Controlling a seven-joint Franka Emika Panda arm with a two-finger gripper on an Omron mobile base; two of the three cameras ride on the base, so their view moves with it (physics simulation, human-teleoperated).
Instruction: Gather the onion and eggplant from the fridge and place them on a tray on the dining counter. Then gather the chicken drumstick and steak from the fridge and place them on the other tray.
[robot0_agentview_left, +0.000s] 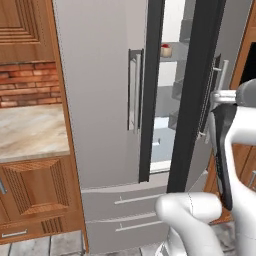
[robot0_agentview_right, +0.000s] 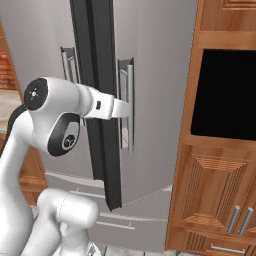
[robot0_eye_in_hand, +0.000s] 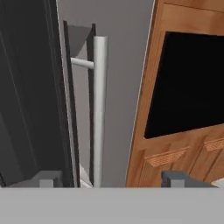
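Brick (robot0_agentview_left: 30, 82) in red-brown courses backs the far left of the left base view, above a marbled beige countertop (robot0_agentview_left: 30, 132) on wooden cabinets (robot0_agentview_left: 35, 197). Next to the right stands the fridge (robot0_agentview_left: 95, 100), pale grey, with its left door shut and a silver bar handle (robot0_agentview_left: 134, 90) upright along that door's edge. Beyond the black seam the right door (robot0_agentview_left: 192, 95) is swung partly out, and through the gap I see lit white shelves with a small cream-and-red item (robot0_agentview_left: 166, 50) on an upper one; I cannot tell what it is. Two grey drawers (robot0_agentview_left: 125, 210) run below the doors.

In the hand view my tool (robot0_eye_in_hand: 113, 178) is spread wide and holds nothing: the left fingertip (robot0_eye_in_hand: 49, 179) rises in front of the dark door edge, the right one in front of the wood. The right door's handle bar (robot0_eye_in_hand: 99, 109) stands upright between them, nearer the left tip and not touching either. To the right is a wooden cabinet (robot0_eye_in_hand: 183, 162) holding a black panel (robot0_eye_in_hand: 192, 83).

In the right base view my arm (robot0_agentview_right: 60, 120) reaches to that same handle (robot0_agentview_right: 129, 107).
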